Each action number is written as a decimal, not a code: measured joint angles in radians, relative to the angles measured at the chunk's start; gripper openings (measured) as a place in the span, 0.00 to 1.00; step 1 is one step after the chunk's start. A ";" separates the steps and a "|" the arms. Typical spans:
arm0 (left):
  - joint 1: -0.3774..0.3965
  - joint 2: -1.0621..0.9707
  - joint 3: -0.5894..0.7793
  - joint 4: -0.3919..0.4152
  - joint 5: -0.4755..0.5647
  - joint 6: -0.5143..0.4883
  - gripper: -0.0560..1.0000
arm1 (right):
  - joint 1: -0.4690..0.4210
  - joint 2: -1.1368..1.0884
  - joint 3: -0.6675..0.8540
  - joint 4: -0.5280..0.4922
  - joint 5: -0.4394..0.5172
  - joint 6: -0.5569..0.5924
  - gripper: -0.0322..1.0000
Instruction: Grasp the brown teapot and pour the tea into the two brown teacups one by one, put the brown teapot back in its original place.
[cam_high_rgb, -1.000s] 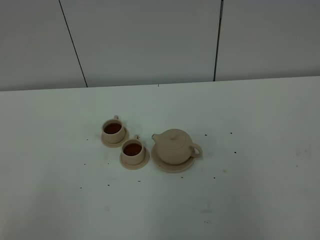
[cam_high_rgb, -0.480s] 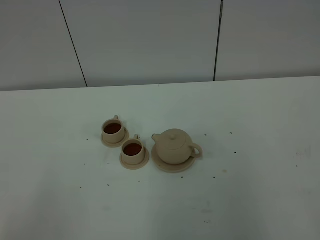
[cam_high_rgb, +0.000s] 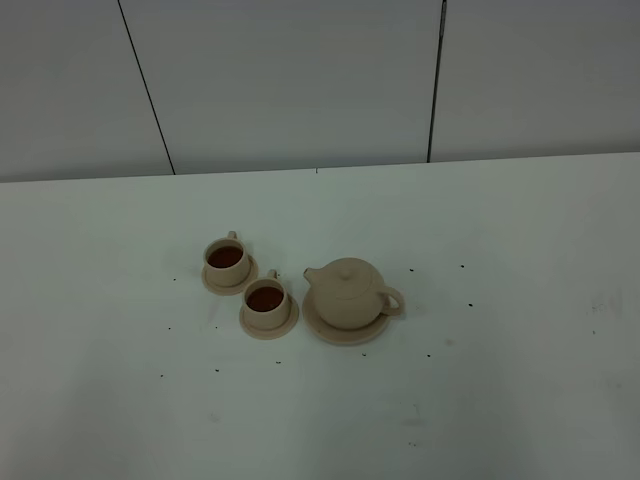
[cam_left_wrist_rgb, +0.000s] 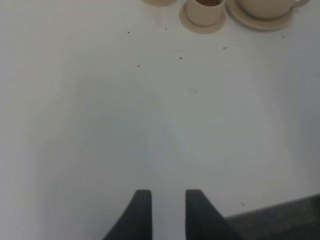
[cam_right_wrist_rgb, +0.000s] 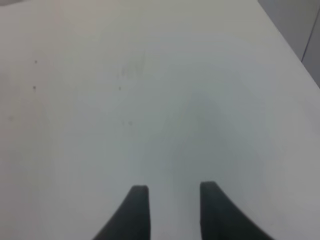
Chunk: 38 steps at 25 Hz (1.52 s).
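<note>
The brown teapot (cam_high_rgb: 348, 292) stands upright on its wide round saucer (cam_high_rgb: 343, 336), its original place, near the table's middle, spout to the left and handle to the right. Left of it stand the two brown teacups (cam_high_rgb: 226, 260) (cam_high_rgb: 265, 302), each on a small saucer and each holding dark tea. Neither arm shows in the high view. In the left wrist view my left gripper (cam_left_wrist_rgb: 168, 192) is open over bare table, with the nearer teacup (cam_left_wrist_rgb: 202, 12) and the teapot (cam_left_wrist_rgb: 265, 6) far ahead. My right gripper (cam_right_wrist_rgb: 173, 187) is open over bare table too, holding nothing.
Small dark specks dot the white table (cam_high_rgb: 500, 400) around the tea set. A grey panelled wall (cam_high_rgb: 300, 80) rises behind the table's far edge. The table's edge (cam_right_wrist_rgb: 287, 40) runs close beside my left gripper.
</note>
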 joint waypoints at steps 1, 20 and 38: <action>0.000 0.000 0.000 0.000 0.000 0.000 0.28 | 0.000 0.000 0.000 0.001 0.000 0.001 0.26; 0.000 0.000 0.000 0.000 0.000 0.000 0.28 | 0.000 0.000 0.001 0.021 -0.005 0.003 0.26; 0.000 0.000 0.000 0.000 0.000 0.000 0.28 | 0.069 0.000 0.001 0.069 -0.006 -0.062 0.26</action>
